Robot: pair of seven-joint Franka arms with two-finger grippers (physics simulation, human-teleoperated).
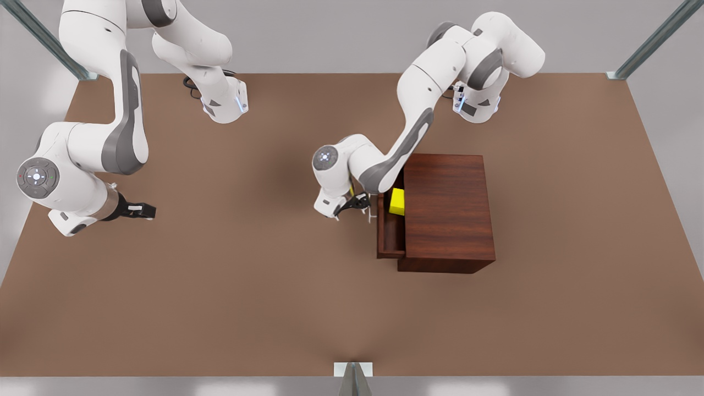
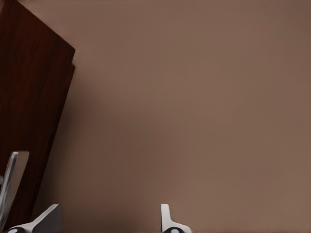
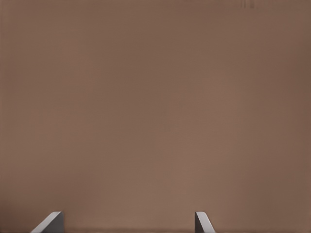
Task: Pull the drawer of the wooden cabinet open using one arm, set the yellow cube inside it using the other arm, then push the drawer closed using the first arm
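The wooden cabinet (image 1: 448,212) stands right of the table's middle in the front view. Its drawer (image 1: 381,236) sticks out partway toward the front view's left. The yellow cube (image 1: 397,201) lies inside the drawer, partly under the cabinet's top. My left gripper (image 1: 355,209) hangs open just in front of the silver handle (image 1: 372,212). In the left wrist view the handle (image 2: 12,184) sits beside one fingertip (image 2: 48,216), outside the gap, with the drawer front (image 2: 29,97) behind it. My right gripper (image 1: 146,210) waits open and empty, far off at the front view's left.
The brown table (image 1: 247,286) stretches bare around the cabinet. Both arm bases (image 1: 225,102) stand at the far edge. Metal frame posts (image 1: 352,374) mark the near edge and the far corners. The right wrist view looks onto the table surface (image 3: 155,111).
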